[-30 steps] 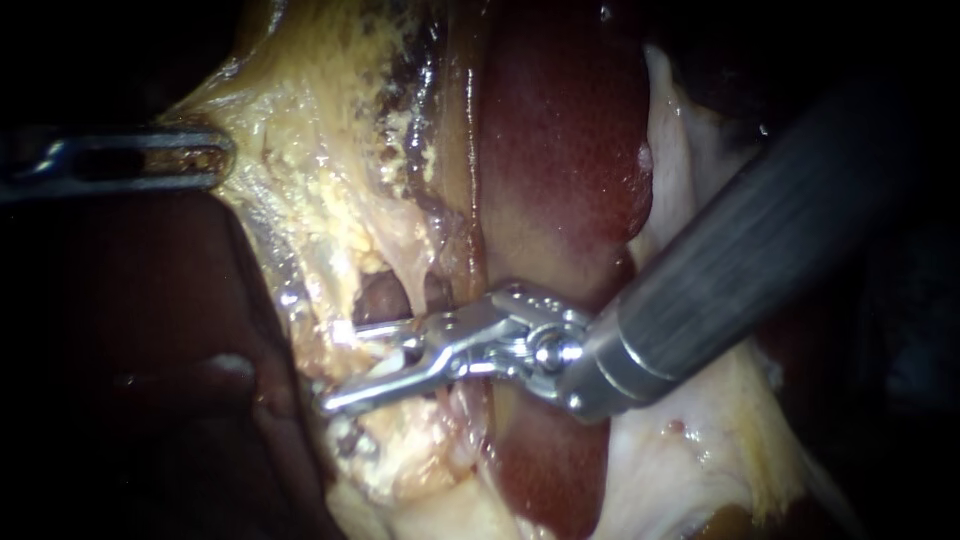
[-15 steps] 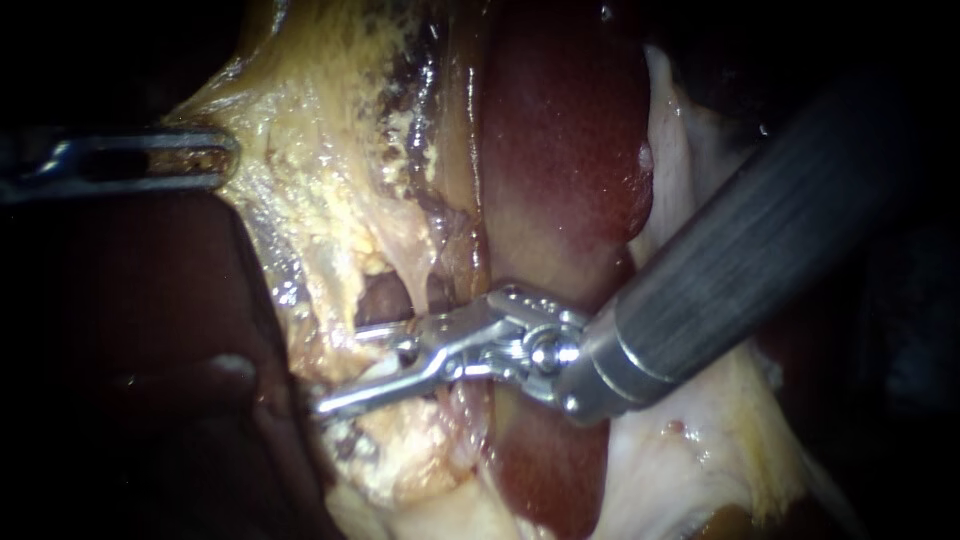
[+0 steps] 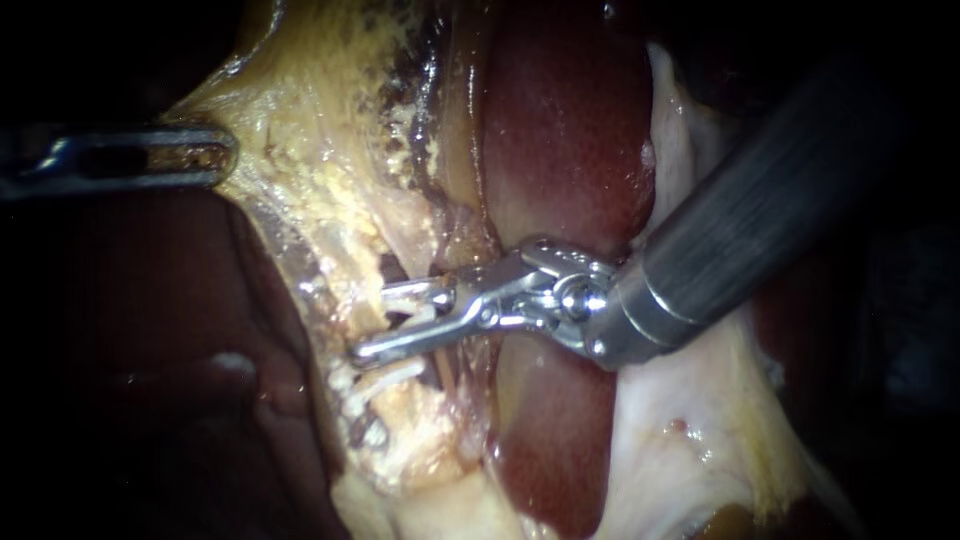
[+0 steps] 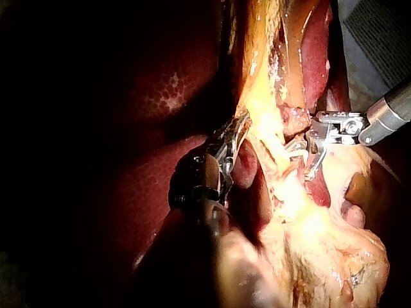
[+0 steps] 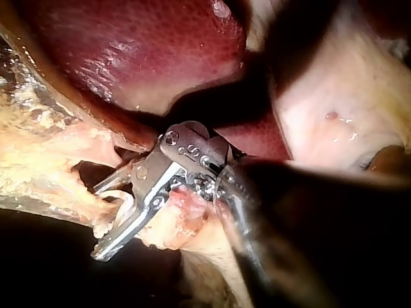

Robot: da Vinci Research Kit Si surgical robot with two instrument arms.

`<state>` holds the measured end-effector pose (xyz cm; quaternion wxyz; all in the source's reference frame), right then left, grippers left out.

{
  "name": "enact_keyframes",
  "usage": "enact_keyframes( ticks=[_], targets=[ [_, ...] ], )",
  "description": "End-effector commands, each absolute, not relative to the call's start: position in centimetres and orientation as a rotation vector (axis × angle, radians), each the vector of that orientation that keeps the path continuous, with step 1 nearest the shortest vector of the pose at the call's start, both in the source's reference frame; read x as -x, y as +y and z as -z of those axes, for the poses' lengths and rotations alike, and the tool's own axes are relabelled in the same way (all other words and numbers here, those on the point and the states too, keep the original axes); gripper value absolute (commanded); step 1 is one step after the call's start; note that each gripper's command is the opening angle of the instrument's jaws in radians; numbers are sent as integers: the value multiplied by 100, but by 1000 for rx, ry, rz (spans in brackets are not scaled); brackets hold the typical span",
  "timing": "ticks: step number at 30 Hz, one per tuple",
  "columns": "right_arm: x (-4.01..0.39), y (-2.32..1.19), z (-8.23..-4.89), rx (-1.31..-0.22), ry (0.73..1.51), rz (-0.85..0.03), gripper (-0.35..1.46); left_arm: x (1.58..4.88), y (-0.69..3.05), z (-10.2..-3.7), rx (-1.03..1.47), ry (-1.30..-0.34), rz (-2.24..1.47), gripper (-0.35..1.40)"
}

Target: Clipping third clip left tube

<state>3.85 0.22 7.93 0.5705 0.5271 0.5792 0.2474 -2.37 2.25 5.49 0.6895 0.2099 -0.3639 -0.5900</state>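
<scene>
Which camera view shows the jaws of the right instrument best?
The right wrist view: the right instrument is close, and both open jaws show with the gap between them. The endoscope view shows them smaller, against yellow tissue. The left wrist view shows them small and partly hidden.

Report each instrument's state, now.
Left instrument: shut on the yellow tissue.
Right instrument: open, holding a white clip between its jaws.

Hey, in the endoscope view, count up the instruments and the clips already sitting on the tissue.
Instruments: 2, left instrument, right instrument.
Clips on the tissue: 2, upper clip, lower clip.
Total: 4.
</scene>
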Motion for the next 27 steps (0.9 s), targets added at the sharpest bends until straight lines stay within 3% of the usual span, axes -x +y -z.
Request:
enact_keyframes(
  ticks=[1, 11, 15, 27],
  targets=[
    [-385, 21, -792, -1233, 1352, -578, 54, 237, 225, -549, -470, -814, 1319, -35],
    [-381, 21, -793, -1182, 1320, -567, 55, 236, 225, -549, -470, -814, 1319, -35],
    [-378, 33, -791, -1095, 1315, -567, 55, 236, 225, -548, -471, -814, 1319, -35],
    [-368, 53, -801, -998, 1316, -600, 57, 238, 224, -545, -469, -813, 1321, -35]
  ],
)
